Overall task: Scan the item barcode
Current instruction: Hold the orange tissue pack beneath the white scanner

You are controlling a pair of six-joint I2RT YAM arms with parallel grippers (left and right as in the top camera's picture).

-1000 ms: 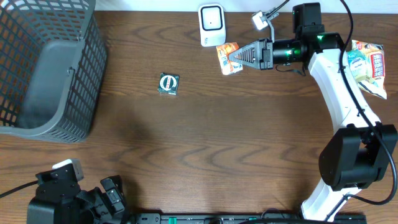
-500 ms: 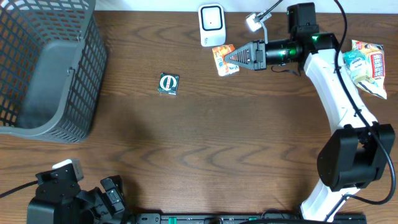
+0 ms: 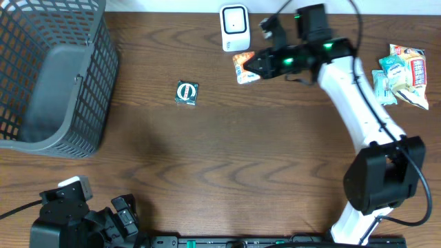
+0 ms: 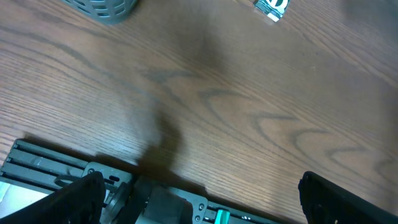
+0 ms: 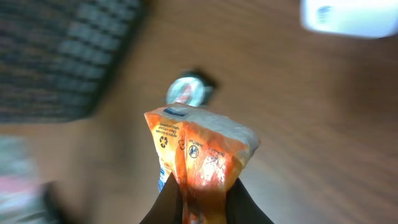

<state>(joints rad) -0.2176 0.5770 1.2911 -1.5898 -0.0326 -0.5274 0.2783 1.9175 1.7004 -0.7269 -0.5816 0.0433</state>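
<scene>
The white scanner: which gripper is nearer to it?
Right. The right gripper, holding the orange packet, is beside the scanner; the left gripper is far off at the opposite edge.

The right hand (image 3: 255,65), clamped on an orange packet (image 3: 241,68), holds it just below the white scanner (image 3: 234,26) at the wooden surface's (image 3: 227,158) far edge, with a small square green item (image 3: 187,92) and a gray basket (image 3: 103,89) further left.

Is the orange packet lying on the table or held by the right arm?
Held. In the right wrist view the jaws of the right gripper pinch the orange packet at its lower end.
</scene>
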